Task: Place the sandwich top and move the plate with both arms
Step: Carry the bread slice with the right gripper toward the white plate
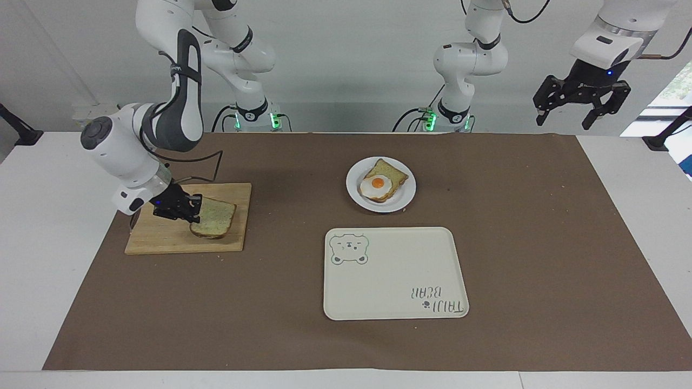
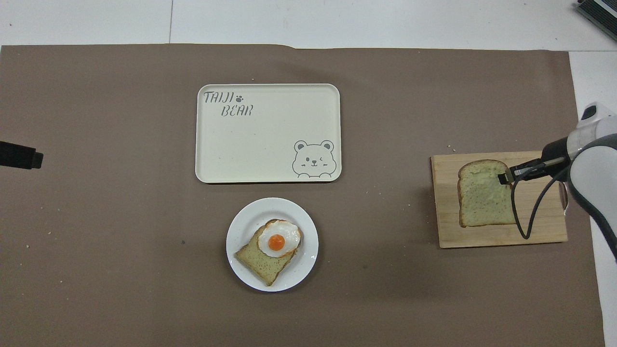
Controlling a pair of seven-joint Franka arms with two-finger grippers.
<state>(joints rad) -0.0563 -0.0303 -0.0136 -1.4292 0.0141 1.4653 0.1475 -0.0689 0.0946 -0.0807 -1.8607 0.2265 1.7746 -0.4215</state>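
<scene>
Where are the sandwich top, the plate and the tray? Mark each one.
sandwich top [image 2: 483,202]: overhead view, middle of its pale face.
plate [image 1: 403,199]: facing view, bare white rim beside the egg slice.
tray [image 2: 260,144]: overhead view, bare middle of its floor.

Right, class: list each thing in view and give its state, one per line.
sandwich top: gripped, lifted over the cutting board
right gripper: shut on its edge
left gripper: open, waiting, raised
plate: holds egg-topped slice
tray: nothing on it

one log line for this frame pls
right gripper: shut on pale speckled bread slice, over wooden board | left gripper: open, waiting | small round white plate: untouched
</scene>
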